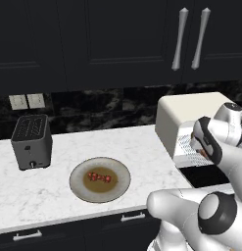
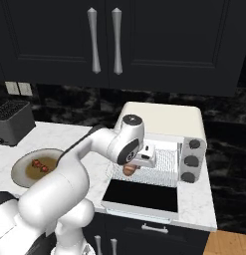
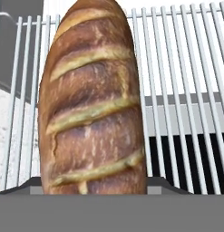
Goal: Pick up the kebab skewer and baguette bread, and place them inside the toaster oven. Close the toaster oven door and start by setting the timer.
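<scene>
My gripper (image 2: pixel 132 168) is shut on the baguette bread (image 3: pixel 93 104), a golden-brown scored loaf held between the two dark fingertips (image 3: pixel 161 184). The loaf (image 2: pixel 128 171) hangs just above the wire rack (image 3: pixel 186 68) at the mouth of the cream-white toaster oven (image 2: pixel 164 117). The toaster oven door (image 2: pixel 142 195) lies open and flat in front, dark glass facing up. The kebab skewer (image 1: pixel 99 177), with red and brown chunks, rests on the round plate (image 1: pixel 81 192) to the left, also visible in the right base view (image 2: pixel 40 165).
A dark grey slot toaster (image 1: pixel 32 142) stands at the back left of the marble counter (image 1: pixel 63 147). Dark round knobs (image 2: pixel 194 144) run down the oven's right side. Dark cabinets with silver handles (image 2: pixel 94 40) hang overhead.
</scene>
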You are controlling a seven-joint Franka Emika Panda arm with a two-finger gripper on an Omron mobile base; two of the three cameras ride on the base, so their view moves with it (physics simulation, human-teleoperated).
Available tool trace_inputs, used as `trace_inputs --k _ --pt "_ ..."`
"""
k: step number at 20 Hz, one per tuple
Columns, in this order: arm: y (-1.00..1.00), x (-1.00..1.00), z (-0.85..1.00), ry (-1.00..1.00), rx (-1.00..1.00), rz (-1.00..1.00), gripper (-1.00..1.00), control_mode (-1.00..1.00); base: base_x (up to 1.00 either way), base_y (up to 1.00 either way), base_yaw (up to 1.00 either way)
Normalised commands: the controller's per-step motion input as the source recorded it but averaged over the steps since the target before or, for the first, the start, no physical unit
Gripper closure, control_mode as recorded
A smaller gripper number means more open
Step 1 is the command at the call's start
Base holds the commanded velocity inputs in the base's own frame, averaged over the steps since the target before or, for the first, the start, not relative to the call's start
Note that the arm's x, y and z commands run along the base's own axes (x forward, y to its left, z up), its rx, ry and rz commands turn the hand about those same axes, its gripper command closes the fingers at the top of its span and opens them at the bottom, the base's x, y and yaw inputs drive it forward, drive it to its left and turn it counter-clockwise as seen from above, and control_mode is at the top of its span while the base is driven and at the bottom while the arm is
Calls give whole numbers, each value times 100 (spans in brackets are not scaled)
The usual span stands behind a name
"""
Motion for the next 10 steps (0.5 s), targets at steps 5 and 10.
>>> trace_inputs --k 5,10 --pt "4 4 -8 0 3 0 100 -100 0 0 0" --pt "3 1 -2 0 2 0 -100 -100 0 0 0"
